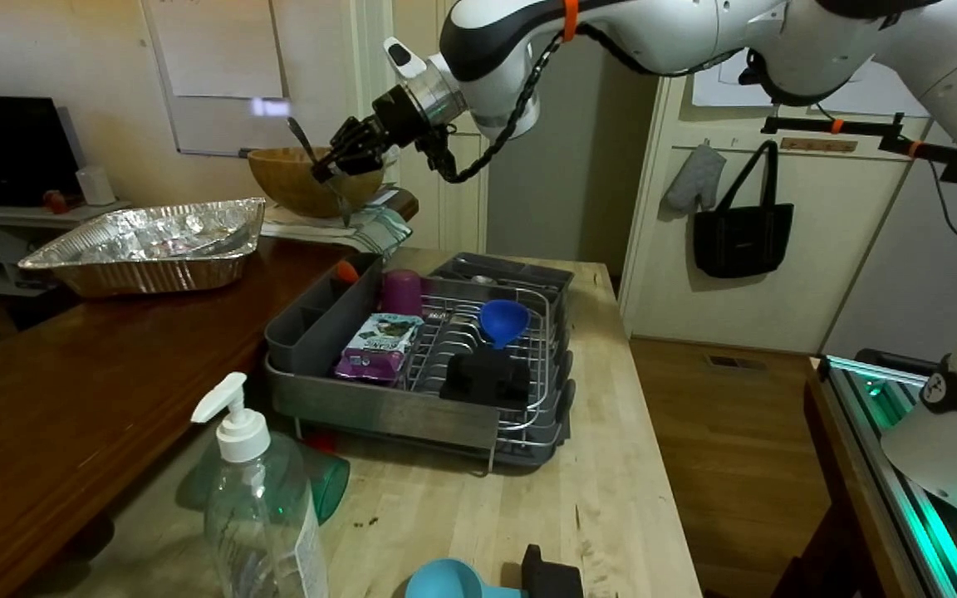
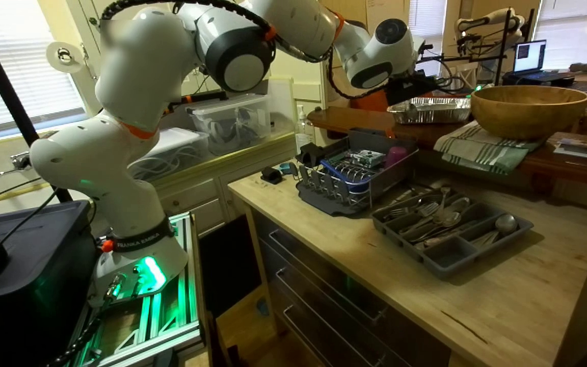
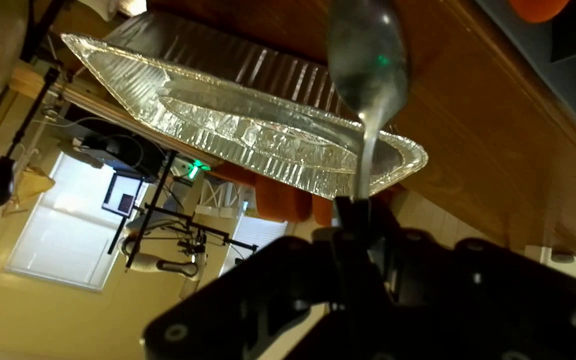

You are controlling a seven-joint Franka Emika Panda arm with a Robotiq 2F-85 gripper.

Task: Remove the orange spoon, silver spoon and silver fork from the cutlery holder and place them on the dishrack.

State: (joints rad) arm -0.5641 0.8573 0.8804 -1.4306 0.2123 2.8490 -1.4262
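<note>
My gripper (image 3: 355,205) is shut on the handle of a silver spoon (image 3: 367,60), whose bowl points away from the fingers in the wrist view. In an exterior view the gripper (image 1: 326,169) holds the spoon (image 1: 344,208) tilted in the air in front of the wooden bowl. The orange spoon (image 1: 347,272) shows only its orange end above the grey cutlery holder (image 1: 300,336), along one side of the dishrack (image 1: 395,415). The dishrack also shows in an exterior view (image 2: 324,204), and the orange end (image 2: 390,133) too. I cannot make out the silver fork in the holder.
A foil pan (image 1: 154,274) and a wooden bowl (image 2: 528,112) on a towel stand on the raised brown counter. The rack holds a purple cup (image 1: 401,292), a packet (image 1: 379,345) and a blue utensil (image 1: 503,320). A grey cutlery tray (image 2: 441,267) stands beside it.
</note>
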